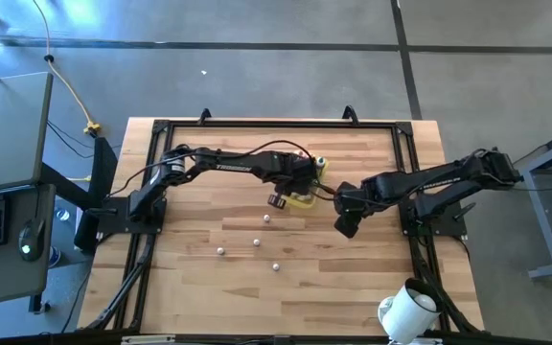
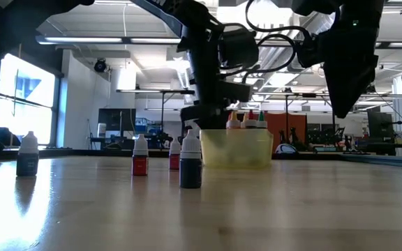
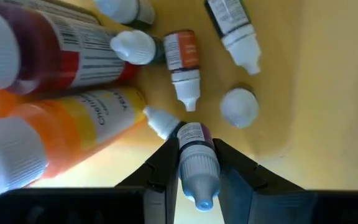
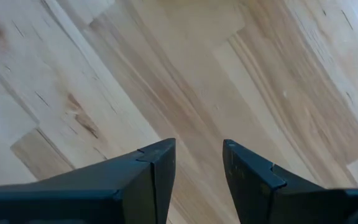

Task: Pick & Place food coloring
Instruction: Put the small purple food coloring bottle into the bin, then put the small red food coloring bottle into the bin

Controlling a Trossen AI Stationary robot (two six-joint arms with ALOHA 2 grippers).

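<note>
The food coloring bottles are tiny and pale. Several lie in the yellow tray (image 3: 291,81) among bigger red and orange bottles (image 3: 61,118). Others stand on their bases on the wood (image 1: 257,243), (image 2: 190,162). My left gripper (image 3: 197,148) points down into the tray (image 1: 307,199) and is shut on one small white-capped bottle (image 3: 197,163). My right gripper (image 4: 199,163) is open and hangs over bare wood to the right of the tray (image 1: 346,222), touching nothing. My left gripper pinches the small bottle between its two fingers (image 3: 166,155), which sit at the bottle's shoulder just below the white cap (image 3: 199,171). It comes from above, pointing down. The cap faces up toward the wrist and the labelled body (image 3: 192,133) points at the tray floor. Whether the base rests on the floor does not show.
The tray sits at the table's middle toward the far edge (image 2: 246,148). Loose bottles are spread over the near half of the table (image 1: 221,252), (image 1: 276,266), (image 1: 266,218). A white cylindrical object sits at the near right corner (image 1: 407,309). Black frame rails run along the table's sides.
</note>
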